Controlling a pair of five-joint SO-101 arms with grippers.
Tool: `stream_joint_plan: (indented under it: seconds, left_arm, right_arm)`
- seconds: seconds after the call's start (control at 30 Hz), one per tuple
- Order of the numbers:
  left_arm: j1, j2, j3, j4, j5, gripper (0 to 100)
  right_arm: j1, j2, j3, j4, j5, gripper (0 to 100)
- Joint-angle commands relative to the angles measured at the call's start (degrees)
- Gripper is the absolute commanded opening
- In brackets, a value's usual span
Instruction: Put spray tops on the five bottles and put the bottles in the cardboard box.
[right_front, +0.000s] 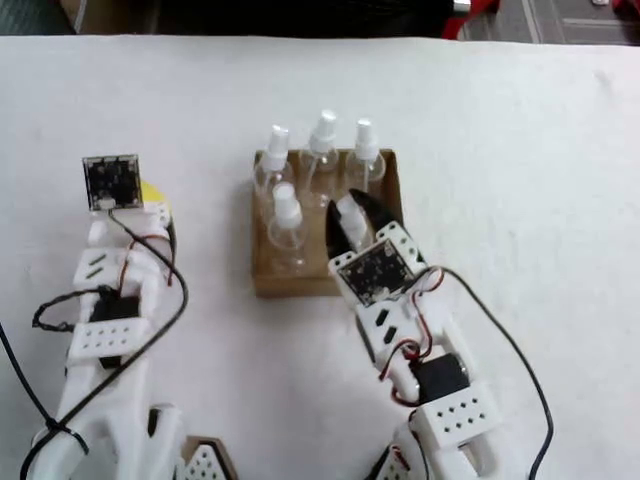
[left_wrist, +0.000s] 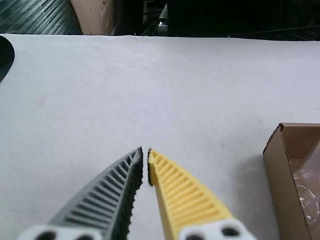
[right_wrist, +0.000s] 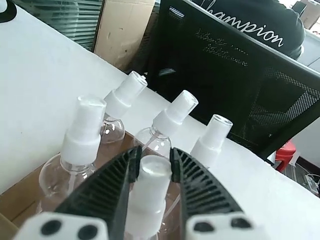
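Pinching the white spray top (right_wrist: 150, 185) of a clear plastic bottle (right_front: 350, 215), the right gripper (right_wrist: 153, 157) holds it in the shallow brown cardboard box (right_front: 295, 283).
Four more capped clear bottles (right_wrist: 82, 150) stand upright in the box just beyond its fingers. The left gripper (left_wrist: 145, 160), fingers pressed together, hovers over the white table (left_wrist: 150, 75).

Clear bottles (right_wrist: 57, 176), white spray tops (right_wrist: 83, 131), brown cardboard box (right_front: 290, 283), left end effector (left_wrist: 145, 153) — grey-and-yellow, ridged

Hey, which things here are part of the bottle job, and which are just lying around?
Job: cardboard box; four capped bottles in it; fifth bottle, gripped by the right gripper.
Lying about: black chair; cardboard panel beyond the table.
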Motion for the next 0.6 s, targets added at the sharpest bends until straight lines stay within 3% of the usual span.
stream_joint_plan:
  seconds: [0.0, 0.23, 0.43, 0.57]
  left_arm:
    - [0.66, -0.13, -0.44, -1.41, -0.62, 3]
    - [0.66, -0.13, -0.44, -1.41, -0.62, 3]
    - [0.66, -0.13, -0.44, -1.41, -0.62, 3]
    - [0.66, -0.13, -0.44, -1.41, -0.62, 3]
  right_arm:
    - [0.57, -0.75, -0.09, -1.01, -0.53, 1.7]
    - [1.27, -0.84, 0.18, -0.84, -0.53, 2.7]
    - [2.59, -0.84, 1.05, -0.75, -0.62, 15.2]
    - [1.71, -0.84, 1.85, -0.92, -0.62, 17.0]
